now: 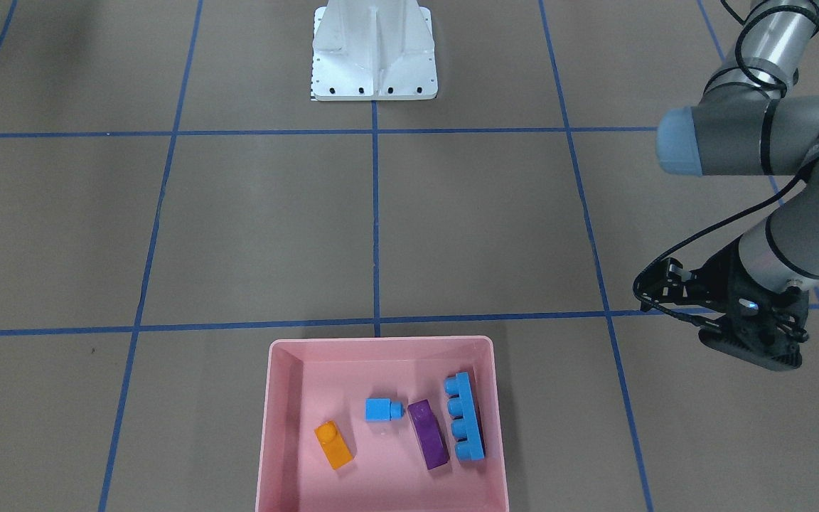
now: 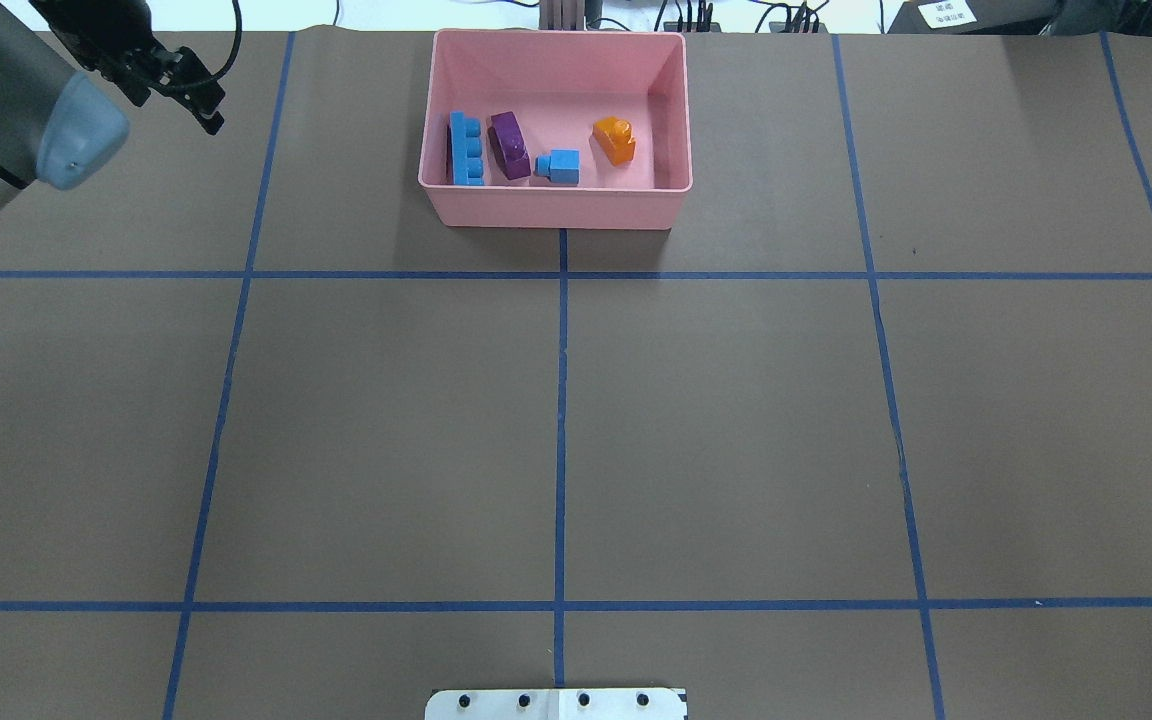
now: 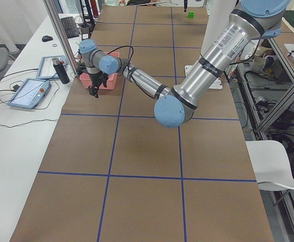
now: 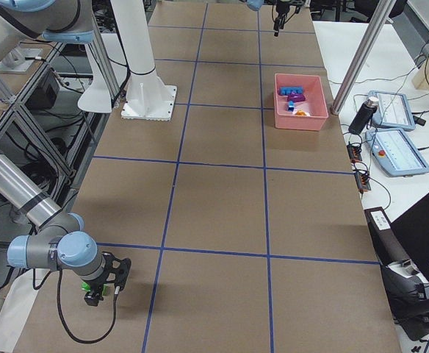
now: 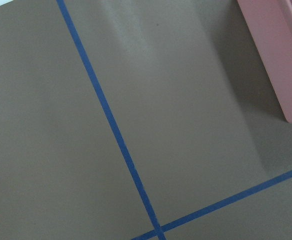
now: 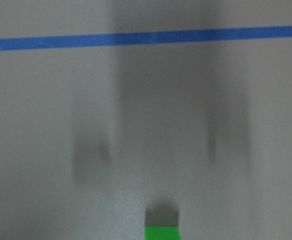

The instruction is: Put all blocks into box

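The pink box (image 2: 556, 205) stands at the table's far edge and holds an orange block (image 2: 615, 140), a purple block (image 2: 509, 144), a small blue cube (image 2: 560, 166) and a long blue block (image 2: 465, 150). A green block (image 4: 89, 285) lies far off at the table's right end and also shows as a green block (image 6: 162, 233) at the bottom of the blurred right wrist view. My right gripper (image 4: 95, 293) is right at it; it is open. My left gripper (image 2: 204, 100) hangs open and empty to the left of the box.
The white pedestal base (image 1: 374, 53) stands at the robot's side of the table. Blue tape lines (image 2: 561, 420) divide the brown surface. A pole (image 4: 358, 59), tablets (image 4: 397, 151) and a dark bottle (image 4: 359, 118) sit on the white bench beyond the box.
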Motion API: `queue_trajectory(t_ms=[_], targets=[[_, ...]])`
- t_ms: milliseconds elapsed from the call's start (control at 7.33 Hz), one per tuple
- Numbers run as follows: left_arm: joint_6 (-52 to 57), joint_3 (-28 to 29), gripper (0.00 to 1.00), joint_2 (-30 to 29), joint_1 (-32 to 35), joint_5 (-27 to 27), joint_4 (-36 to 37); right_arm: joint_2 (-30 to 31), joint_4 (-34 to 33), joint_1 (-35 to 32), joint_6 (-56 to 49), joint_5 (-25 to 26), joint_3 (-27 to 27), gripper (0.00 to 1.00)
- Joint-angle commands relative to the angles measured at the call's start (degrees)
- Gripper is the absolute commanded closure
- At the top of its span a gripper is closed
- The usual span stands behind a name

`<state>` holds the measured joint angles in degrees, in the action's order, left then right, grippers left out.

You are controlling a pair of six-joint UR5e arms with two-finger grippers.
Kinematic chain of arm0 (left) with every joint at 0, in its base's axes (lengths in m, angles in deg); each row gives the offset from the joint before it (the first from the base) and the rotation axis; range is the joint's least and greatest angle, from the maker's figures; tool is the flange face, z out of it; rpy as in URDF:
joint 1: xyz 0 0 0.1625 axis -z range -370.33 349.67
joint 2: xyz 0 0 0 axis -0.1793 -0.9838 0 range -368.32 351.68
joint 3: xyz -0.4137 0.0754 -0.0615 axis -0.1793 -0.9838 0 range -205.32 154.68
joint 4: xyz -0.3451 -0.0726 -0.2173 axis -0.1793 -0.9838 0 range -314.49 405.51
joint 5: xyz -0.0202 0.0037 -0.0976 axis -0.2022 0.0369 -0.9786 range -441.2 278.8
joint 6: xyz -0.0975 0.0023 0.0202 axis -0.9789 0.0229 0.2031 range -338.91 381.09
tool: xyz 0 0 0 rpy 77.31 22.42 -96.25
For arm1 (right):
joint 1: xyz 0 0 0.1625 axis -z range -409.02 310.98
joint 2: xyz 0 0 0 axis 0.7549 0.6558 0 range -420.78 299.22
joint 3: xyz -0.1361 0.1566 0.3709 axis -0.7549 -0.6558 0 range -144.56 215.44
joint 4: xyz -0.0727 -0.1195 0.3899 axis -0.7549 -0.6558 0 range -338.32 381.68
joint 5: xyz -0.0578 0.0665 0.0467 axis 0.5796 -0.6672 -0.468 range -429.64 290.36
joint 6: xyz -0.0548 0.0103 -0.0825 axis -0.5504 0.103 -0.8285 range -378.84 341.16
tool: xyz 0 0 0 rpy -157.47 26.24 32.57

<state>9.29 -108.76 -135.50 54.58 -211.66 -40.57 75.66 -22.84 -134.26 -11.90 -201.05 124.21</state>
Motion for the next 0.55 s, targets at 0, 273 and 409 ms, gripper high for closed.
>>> queue_trajectory(t_ms=[0,273,409], targets=[[0.02,-2.42,0.0,1.49,0.04,0.03,0.21,-0.12,0.75,0.16,-0.17,0.01,-2.88,0.04],[-0.07,-3.05,0.0,1.59,0.04,0.03,0.21,-0.21,0.75,0.16,-0.17,-1.3,-3.33,0.11],[-0.07,-3.13,0.0,1.5,0.04,0.03,0.21,-0.21,0.75,0.25,-0.26,-3.48,-3.77,0.15]])
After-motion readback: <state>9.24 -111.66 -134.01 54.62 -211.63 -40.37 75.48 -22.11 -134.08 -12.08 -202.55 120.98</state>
